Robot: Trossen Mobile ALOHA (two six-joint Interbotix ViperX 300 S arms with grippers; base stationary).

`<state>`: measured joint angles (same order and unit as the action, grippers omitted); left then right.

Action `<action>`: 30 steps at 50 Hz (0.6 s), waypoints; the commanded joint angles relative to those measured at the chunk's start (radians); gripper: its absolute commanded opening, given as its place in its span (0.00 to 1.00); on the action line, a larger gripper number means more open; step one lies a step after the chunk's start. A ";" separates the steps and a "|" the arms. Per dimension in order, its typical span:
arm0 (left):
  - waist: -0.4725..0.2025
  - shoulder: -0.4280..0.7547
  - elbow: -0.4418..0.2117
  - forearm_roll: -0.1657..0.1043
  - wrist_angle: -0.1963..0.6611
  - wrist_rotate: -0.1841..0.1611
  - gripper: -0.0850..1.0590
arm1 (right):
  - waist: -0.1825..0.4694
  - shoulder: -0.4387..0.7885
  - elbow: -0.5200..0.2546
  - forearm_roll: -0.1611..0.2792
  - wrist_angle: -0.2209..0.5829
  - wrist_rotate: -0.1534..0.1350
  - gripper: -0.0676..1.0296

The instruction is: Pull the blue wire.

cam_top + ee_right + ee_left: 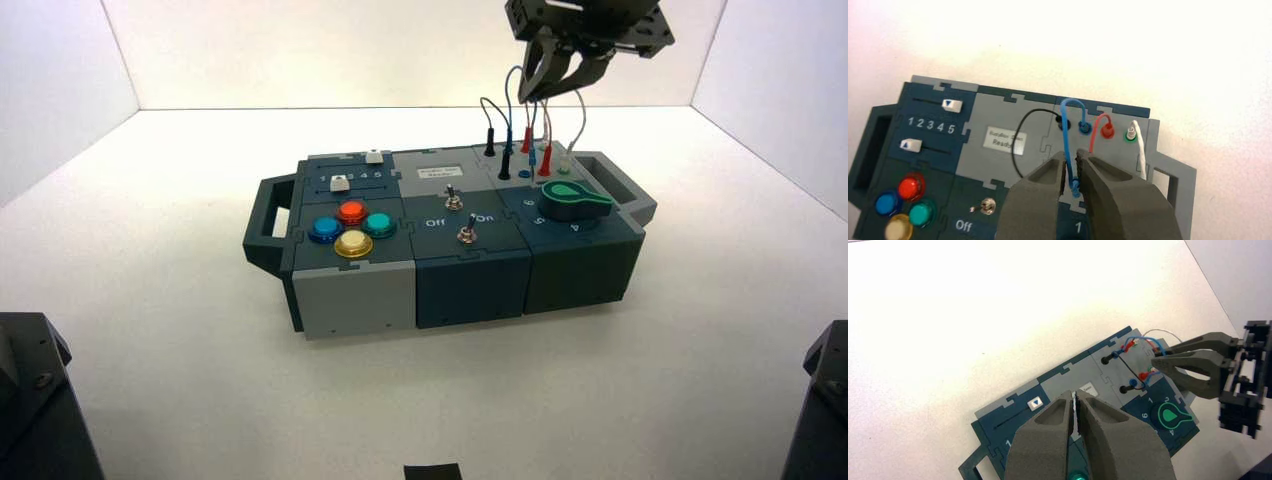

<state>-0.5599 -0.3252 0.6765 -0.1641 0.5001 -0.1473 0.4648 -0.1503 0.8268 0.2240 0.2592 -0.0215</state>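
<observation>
The blue wire [1066, 130] arches up from a blue socket [1084, 128] in the box's far row and runs down between my right gripper's fingers. My right gripper [1074, 155] is partly open around it just above its free blue plug [1075, 188], which hangs between the fingers. In the high view the right gripper [545, 92] hovers over the wire panel at the box's far right, with the blue wire [508, 95] looped beside it. It also shows in the left wrist view [1140, 338]. My left gripper [1075, 395] is shut and empty, high above the box.
A black wire [1018, 150], a red wire [1096, 127] and a white wire [1142, 155] stand close around the blue one. A green knob [575, 200], two toggle switches [453, 197], several coloured buttons [352, 228] and two sliders [951, 104] fill the rest of the box top.
</observation>
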 commanded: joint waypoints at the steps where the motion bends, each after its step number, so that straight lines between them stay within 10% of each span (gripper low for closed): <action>1: -0.005 -0.026 -0.026 0.002 -0.005 0.003 0.10 | -0.009 0.008 -0.031 -0.002 -0.012 0.000 0.20; 30: -0.005 -0.018 -0.012 0.006 -0.014 0.015 0.10 | -0.011 -0.209 -0.014 -0.011 0.075 -0.002 0.31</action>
<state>-0.5599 -0.3344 0.6780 -0.1611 0.5031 -0.1411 0.4587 -0.2961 0.8191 0.2209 0.3697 -0.0215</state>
